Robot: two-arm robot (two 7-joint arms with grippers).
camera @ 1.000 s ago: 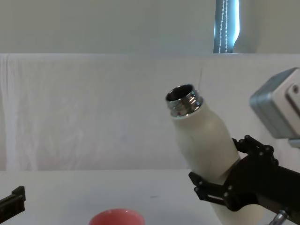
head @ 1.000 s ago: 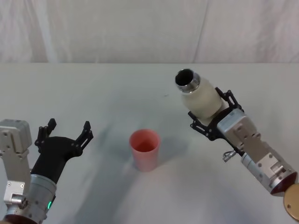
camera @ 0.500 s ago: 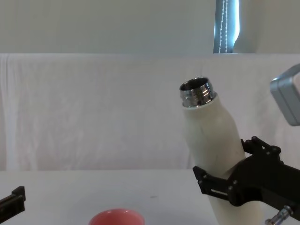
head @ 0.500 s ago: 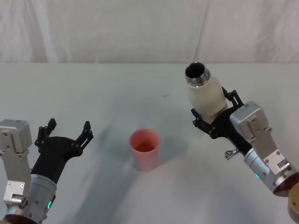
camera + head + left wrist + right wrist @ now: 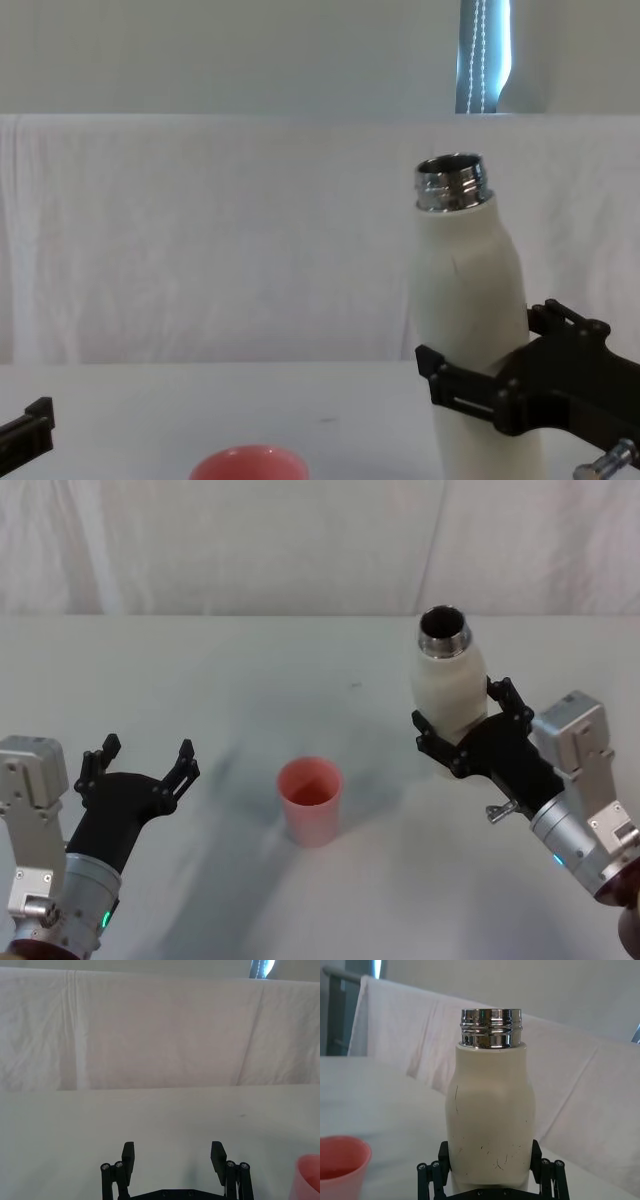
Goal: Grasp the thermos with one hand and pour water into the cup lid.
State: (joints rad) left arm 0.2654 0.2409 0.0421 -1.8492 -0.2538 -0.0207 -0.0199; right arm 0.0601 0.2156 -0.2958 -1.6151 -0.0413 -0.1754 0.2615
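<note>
thermos (image 5: 449, 685): one
cup lid (image 5: 310, 800): one
grippers: two, left gripper (image 5: 140, 765) and right gripper (image 5: 468, 723)
tabletop (image 5: 250, 670): one

Thermos (image 5: 490, 1125): matt cream body, fine dark scratches just above the fingers (image 5: 542, 1172); neck polished chrome, threaded. Fingers: matt black plastic with small metal pins. Cup lid (image 5: 310, 800): smooth matt salmon plastic. Surface (image 5: 250, 670): matt white, smooth. Backdrop cloth (image 5: 200, 240): white, creased.
</note>
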